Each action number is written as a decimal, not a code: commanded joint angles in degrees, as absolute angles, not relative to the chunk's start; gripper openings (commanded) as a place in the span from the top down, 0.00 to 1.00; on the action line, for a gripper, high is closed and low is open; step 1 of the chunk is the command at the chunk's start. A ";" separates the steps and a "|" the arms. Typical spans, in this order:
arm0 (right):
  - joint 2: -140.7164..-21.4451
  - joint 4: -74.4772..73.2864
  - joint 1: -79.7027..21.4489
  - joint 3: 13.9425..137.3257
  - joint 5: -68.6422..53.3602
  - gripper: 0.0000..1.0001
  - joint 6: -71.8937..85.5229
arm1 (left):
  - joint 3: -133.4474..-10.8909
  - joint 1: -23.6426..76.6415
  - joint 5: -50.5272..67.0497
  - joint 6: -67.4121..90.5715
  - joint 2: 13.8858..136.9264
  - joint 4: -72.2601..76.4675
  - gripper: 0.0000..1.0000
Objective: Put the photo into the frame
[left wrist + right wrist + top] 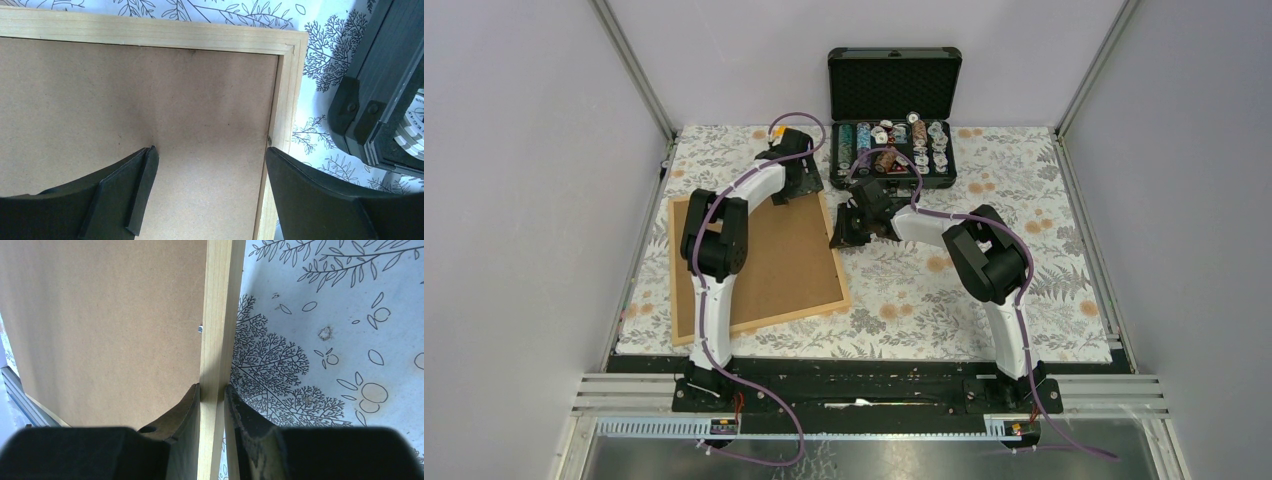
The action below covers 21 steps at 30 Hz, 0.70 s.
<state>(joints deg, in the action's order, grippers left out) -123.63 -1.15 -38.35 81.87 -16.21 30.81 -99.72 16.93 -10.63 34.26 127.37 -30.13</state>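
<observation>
The frame point(764, 322) of light wood lies back-up on the left of the table, and a brown hardboard backing sheet point(764, 255) fills it. The photo is hidden. My left gripper point(804, 185) hangs open over the frame's far right corner. In the left wrist view its fingertips point(210, 150) straddle the backing point(140, 100) and the frame's side rail point(285, 100), gripping nothing. My right gripper point(842, 238) is at the frame's right edge. The right wrist view shows it point(213, 386) shut on the wooden rail point(217, 315), one finger on the backing side point(110, 325), the other on the cloth side.
An open black case point(894, 110) with stacks of poker chips stands at the back centre, close to the left gripper; its corner point(380, 100) shows in the left wrist view. A floral cloth point(984, 290) covers the table. Grey walls close in both sides.
</observation>
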 commanded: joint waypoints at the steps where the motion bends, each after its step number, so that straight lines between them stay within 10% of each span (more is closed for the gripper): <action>1: -126.41 -6.68 -38.17 79.80 -14.85 0.99 28.17 | -99.16 17.31 -8.33 34.52 132.56 -31.73 0.12; 21: -126.42 -6.68 -38.16 79.85 -15.12 0.99 28.20 | -104.82 18.15 -10.02 33.78 137.19 -36.33 0.11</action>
